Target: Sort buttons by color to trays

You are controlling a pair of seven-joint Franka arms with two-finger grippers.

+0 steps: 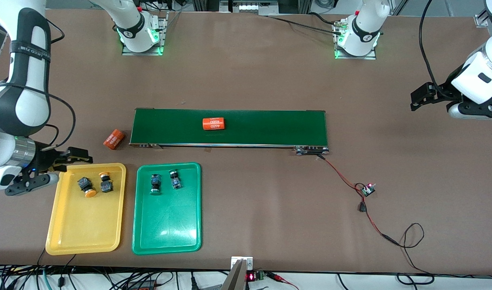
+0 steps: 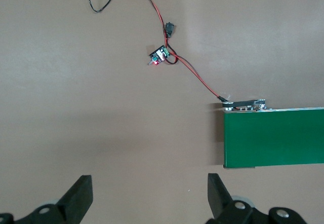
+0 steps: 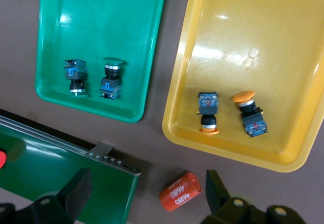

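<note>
Two yellow-orange buttons (image 1: 86, 186) (image 1: 105, 182) lie in the yellow tray (image 1: 83, 225). Two green buttons (image 1: 156, 184) (image 1: 175, 179) lie in the green tray (image 1: 167, 221) beside it. The right wrist view shows both trays, green (image 3: 101, 11) and yellow (image 3: 263, 31), with the green buttons (image 3: 75, 76) (image 3: 111, 79) and yellow-orange buttons (image 3: 208, 111) (image 3: 250, 113) in them. My right gripper (image 1: 80, 157) (image 3: 147, 191) is open and empty, up over the table by the yellow tray's corner. My left gripper (image 1: 419, 98) (image 2: 149, 193) is open and empty, over bare table at the left arm's end.
A long dark-green belt (image 1: 230, 128) (image 2: 273, 138) lies mid-table with an orange "4680" cylinder (image 1: 213, 123) on it. Another such cylinder (image 1: 114, 139) (image 3: 179, 191) lies on the table beside the belt's end, below my right gripper. A small circuit board (image 1: 367, 189) (image 2: 161, 56) with wires lies toward the left arm's end.
</note>
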